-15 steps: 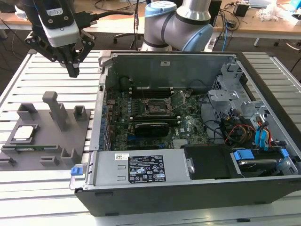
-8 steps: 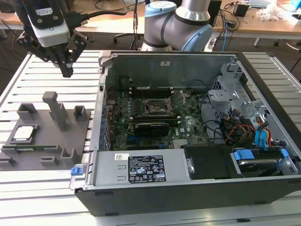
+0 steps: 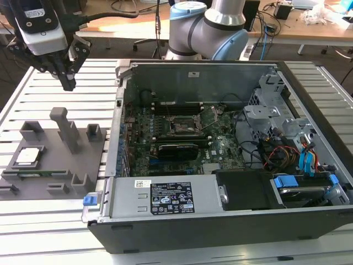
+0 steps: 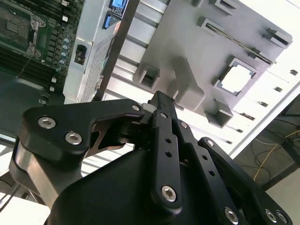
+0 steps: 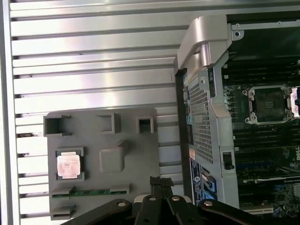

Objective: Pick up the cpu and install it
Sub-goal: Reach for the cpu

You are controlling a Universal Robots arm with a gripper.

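The cpu point(image 3: 27, 157) is a small silver square chip lying flat in a pocket of the grey holder block point(image 3: 60, 163) on the slatted table, at the exterior view's left. Both wrist views show the cpu point(image 4: 236, 78) point(image 5: 69, 165) resting there untouched. My gripper point(image 3: 69, 84) hangs well above the table behind the block, off to one side of the chip. Its black fingers point(image 5: 161, 182) are shut together with nothing between them, as the second wrist view's gripper point(image 4: 161, 99) also shows. The open socket point(image 3: 185, 126) point(image 5: 269, 104) sits on the motherboard inside the case.
The open computer case point(image 3: 231, 221) fills the exterior view's right, with a black expansion card point(image 3: 176, 150), drive bays and cables inside. The holder block has an upright post point(image 3: 65, 128) and a memory stick point(image 5: 89, 192) in a slot. The arm's base point(image 3: 207, 27) stands behind the case.
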